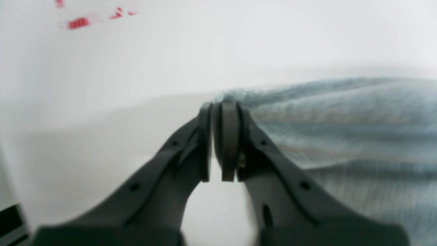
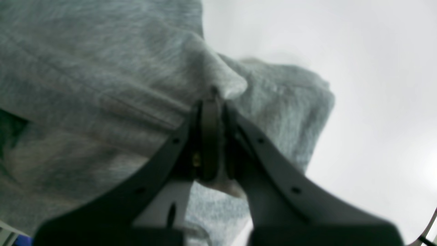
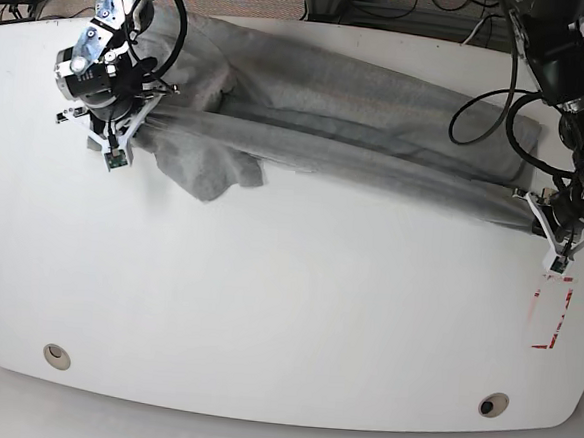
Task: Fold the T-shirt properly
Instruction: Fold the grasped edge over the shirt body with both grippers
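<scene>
Grey cotton T-shirt (image 3: 361, 94) lies along the robot's side of the white table (image 3: 266, 307), an edge strung between both grippers, one flap drooping near the right arm. Left gripper (image 1: 223, 106) pinches a corner; right gripper (image 2: 218, 99) clamps a bunched fold. Folding looks to be at an early stage: no neat packet, a long strip loosely doubled at best. Left to do, by my reading: lay the held edge flat, square the sides, tuck the flap, fold down to size. Neck and print not made out in any view, so orientation uncertain. Left wrist view blurred; layers under the right gripper hidden; far part of cloth behind the right arm in base view.
</scene>
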Tool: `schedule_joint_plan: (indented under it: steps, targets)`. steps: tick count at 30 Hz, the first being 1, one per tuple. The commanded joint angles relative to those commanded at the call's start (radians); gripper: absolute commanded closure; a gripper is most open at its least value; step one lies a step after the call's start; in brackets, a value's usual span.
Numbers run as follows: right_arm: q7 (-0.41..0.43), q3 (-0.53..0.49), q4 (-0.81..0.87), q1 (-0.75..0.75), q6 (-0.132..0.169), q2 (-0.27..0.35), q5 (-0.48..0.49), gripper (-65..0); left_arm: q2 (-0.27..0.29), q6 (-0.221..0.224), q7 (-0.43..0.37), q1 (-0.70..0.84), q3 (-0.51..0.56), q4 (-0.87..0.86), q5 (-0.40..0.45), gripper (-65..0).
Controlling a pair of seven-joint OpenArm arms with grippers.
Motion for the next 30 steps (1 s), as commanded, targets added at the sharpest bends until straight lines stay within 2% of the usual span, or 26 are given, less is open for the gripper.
schedule_joint_plan:
  steps: [5, 9, 17, 20, 21, 22, 23, 26, 30]
  targets:
    - [-0.006, 0.021, -0.005, -0.035, 0.000, -0.006, 0.003, 0.0, -0.002, 0.000, 0.020, 0.043, 0.002, 0.052, 0.000, -2.8]
    - [-0.002, 0.025, -0.005, -0.061, 0.000, -0.044, 0.003, 0.0, -0.005, 0.000, 0.020, 0.091, 0.002, 0.063, 0.000, -2.9]
    - [0.000, 0.020, -0.008, -0.087, 0.000, -0.052, 0.002, -0.6, -0.005, 0.000, 0.020, 0.135, 0.002, 0.066, 0.002, -2.9]
    - [0.000, 0.021, -0.008, -0.091, 0.000, -0.058, 0.002, -6.0, -0.005, 0.000, 0.020, 0.137, 0.003, 0.068, 0.002, -3.1]
    - [0.000, 0.025, -0.008, -0.091, 0.000, -0.061, -0.002, -11.4, -0.002, 0.000, 0.021, 0.133, 0.003, 0.068, 0.002, -3.2]
    - [0.002, 0.025, -0.008, -0.091, 0.000, -0.061, -0.003, -13.3, -0.002, 0.000, 0.021, 0.132, 0.003, 0.068, 0.002, -3.3]
    - [0.002, 0.025, -0.006, -0.091, 0.000, -0.061, -0.003, -18.1, 0.002, 0.000, 0.023, 0.127, 0.003, 0.069, 0.002, -4.6]
    - [0.017, 0.028, -0.006, -0.091, 0.000, -0.057, -0.006, -28.9, 0.008, 0.000, 0.061, 0.092, 0.005, 0.104, 0.002, -11.5]
    - [0.049, 0.094, -0.005, -0.087, 0.000, -0.046, -0.006, -33.9, 0.058, 0.000, 0.117, 0.049, 0.035, 0.153, 0.002, -21.0]
